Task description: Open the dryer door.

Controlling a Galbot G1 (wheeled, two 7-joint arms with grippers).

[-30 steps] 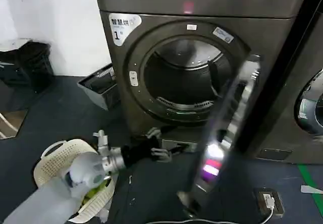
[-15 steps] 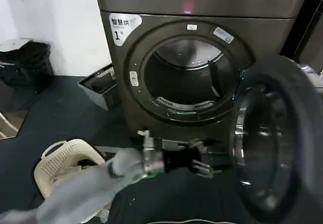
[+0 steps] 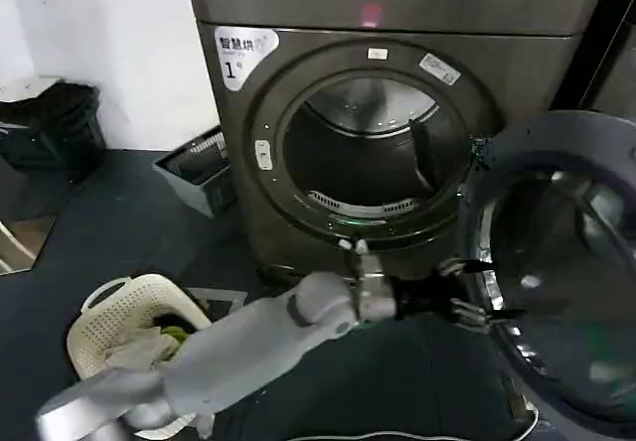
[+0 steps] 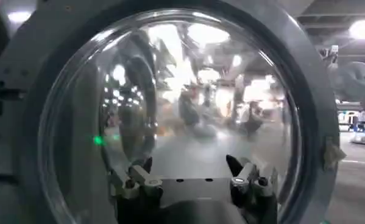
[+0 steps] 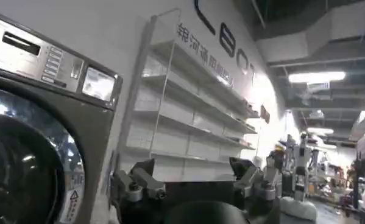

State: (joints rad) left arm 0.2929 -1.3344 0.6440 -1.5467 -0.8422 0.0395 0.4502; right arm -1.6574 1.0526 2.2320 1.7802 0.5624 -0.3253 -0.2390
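Beside the dryer [image 3: 397,143], the dryer door [image 3: 556,282] is hanging wide open; the left end effector [image 3: 475,290] (fingers apart, gripping nothing) is pressing its inner rim, so steady pushing suits best.

Dryer door [image 3: 556,272] swung further open than a second ago, now wide to the right; left gripper [image 3: 475,292], fingers apart, followed rightward to its inner rim.
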